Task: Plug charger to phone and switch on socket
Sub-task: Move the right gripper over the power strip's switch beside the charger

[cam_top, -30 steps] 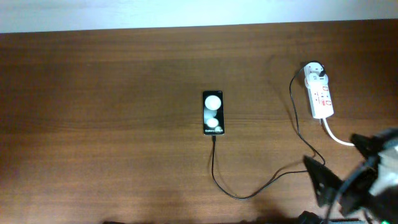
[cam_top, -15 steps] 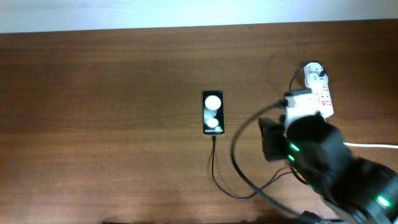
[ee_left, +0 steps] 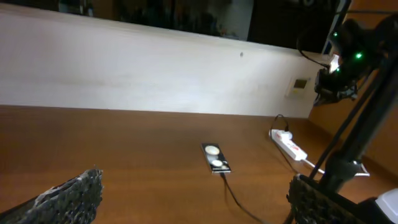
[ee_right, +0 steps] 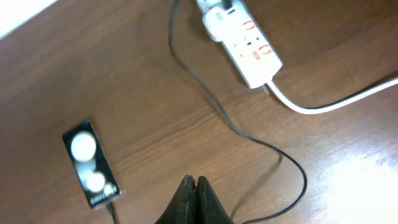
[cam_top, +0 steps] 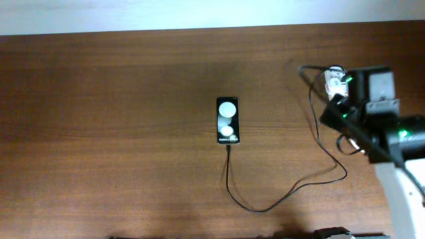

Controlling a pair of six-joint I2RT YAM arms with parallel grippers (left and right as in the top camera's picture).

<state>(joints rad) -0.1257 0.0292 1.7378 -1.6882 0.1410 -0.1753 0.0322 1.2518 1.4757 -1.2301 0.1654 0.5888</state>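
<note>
A dark brown wood-grain desk (cam_top: 119,166) fills the overhead view. Along its 12 o'clock edge stands a pale cream wall panel (ee_left: 155,74) with a small square plate (ee_left: 300,84) toward 2 o'clock. Above the panel the room is dark.

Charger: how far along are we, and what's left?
Done, it seems: the thin black charger cable meets the lower end of the flat black smartphone, and its other end runs to the white power strip. In hand: the right tool is shut, holding nothing, and hangs short of the strip. Left: pressing the strip's switch; whether it is already on cannot be told.
</note>
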